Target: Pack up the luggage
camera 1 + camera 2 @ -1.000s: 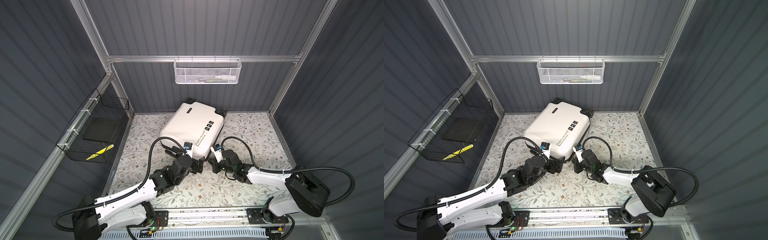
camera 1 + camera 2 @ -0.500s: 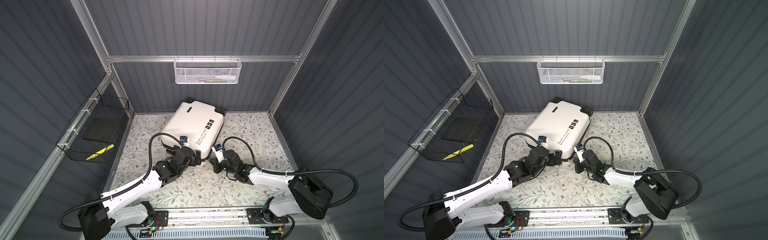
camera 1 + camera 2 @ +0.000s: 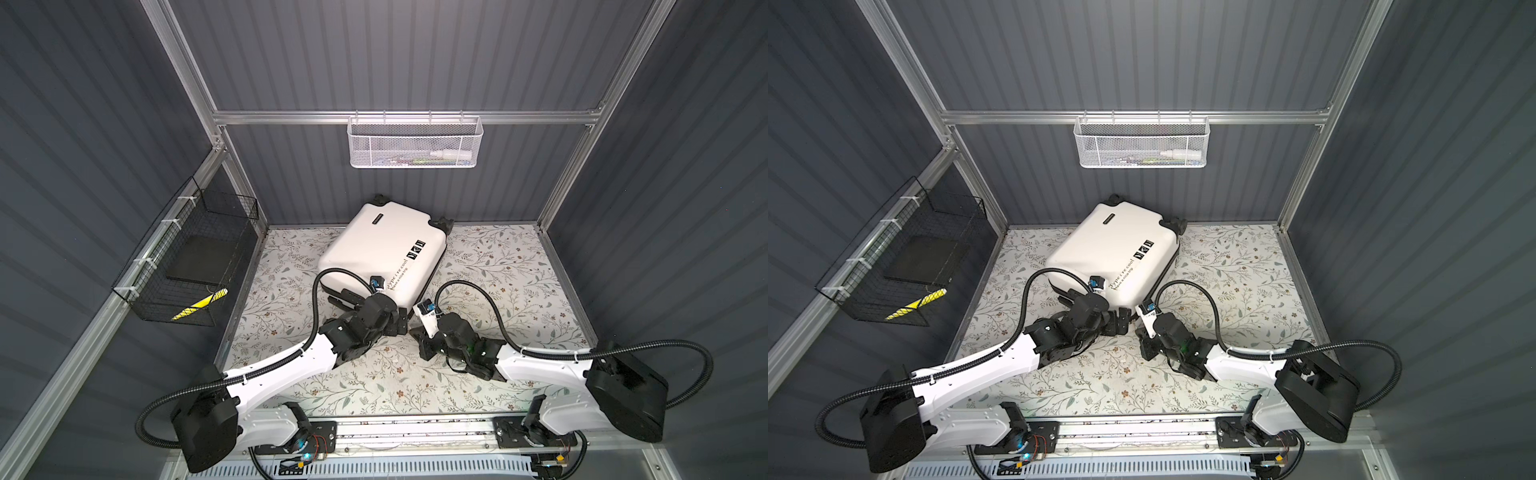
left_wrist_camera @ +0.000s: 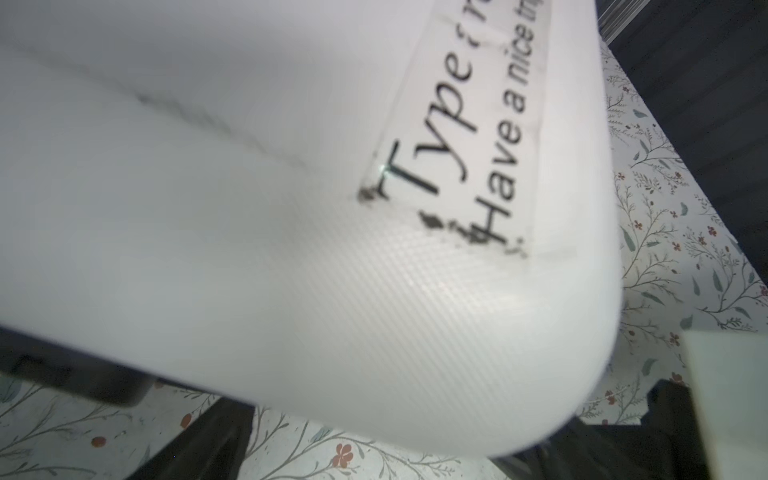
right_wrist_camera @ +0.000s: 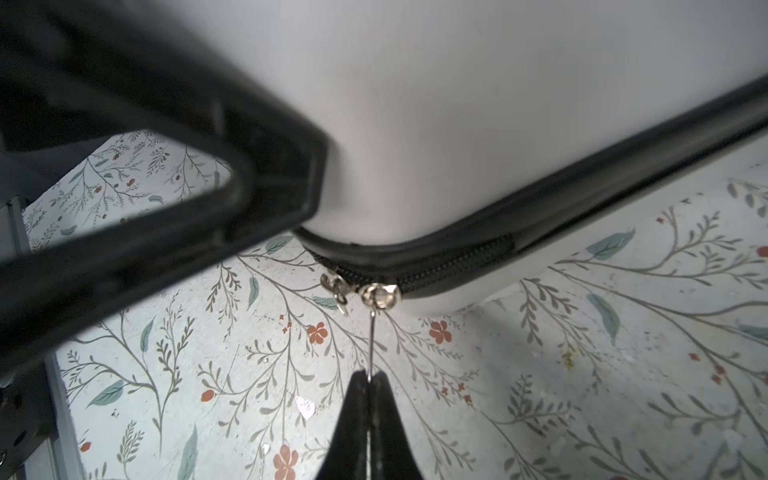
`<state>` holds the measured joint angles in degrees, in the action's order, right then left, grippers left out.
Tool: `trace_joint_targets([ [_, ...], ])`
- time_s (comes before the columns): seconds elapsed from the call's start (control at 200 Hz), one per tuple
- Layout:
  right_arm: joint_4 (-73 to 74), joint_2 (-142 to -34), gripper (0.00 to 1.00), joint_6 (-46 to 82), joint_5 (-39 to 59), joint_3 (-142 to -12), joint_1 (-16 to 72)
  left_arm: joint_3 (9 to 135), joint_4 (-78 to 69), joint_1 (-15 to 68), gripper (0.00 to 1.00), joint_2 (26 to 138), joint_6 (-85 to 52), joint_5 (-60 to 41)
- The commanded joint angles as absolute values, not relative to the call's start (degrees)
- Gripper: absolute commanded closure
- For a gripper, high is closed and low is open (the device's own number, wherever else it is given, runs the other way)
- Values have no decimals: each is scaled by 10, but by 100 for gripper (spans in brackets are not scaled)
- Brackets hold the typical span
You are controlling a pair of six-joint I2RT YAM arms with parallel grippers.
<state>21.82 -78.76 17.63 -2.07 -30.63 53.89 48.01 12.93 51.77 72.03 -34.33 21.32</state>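
White, black-lettered luggage point(image 3: 382, 249) lies flat on the worktop point(image 3: 498, 270); left fingers point(image 5: 257, 178) spread at its near corner, right fingers point(image 5: 353, 415) pressed together, pinching its zipper pull point(image 5: 372, 332).

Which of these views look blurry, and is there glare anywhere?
Left wrist view: luggage shell blurred away from its corner, lettering readable, a small glint on its sticker. Right wrist view: zipper pull sharp, shell behind it soft. Both top views: sharp, evenly lit.

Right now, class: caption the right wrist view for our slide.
Right pincer shut on the zipper pull at a corner of the white luggage.
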Motion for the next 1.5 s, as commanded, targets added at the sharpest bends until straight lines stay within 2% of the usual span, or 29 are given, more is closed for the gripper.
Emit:
trace_joint_targets([
  [0.0,211,-791,92,182,0,-291,553,487,139,504,2,716,-345,252],
  [0.07,208,-784,76,186,-1,-289,552,492,146,504,2,710,-339,252],
  [0.125,200,-775,59,189,-3,-290,551,501,155,503,1,704,-333,254],
  [0.225,183,-754,42,194,-8,-287,550,525,178,500,0,696,-314,258],
  [0.365,158,-715,26,207,-16,-281,548,575,219,479,0,688,-277,263],
  [0.5,130,-675,15,225,-15,-276,542,627,248,403,0,691,-239,218],
  [0.85,42,-548,2,276,0,-264,491,772,267,207,0,780,-154,83],
  [1.126,-32,-456,1,320,72,-259,364,850,254,92,0,894,-133,-39],
  [1.496,-98,-391,1,342,128,-277,246,816,179,61,0,930,-124,-216],
])
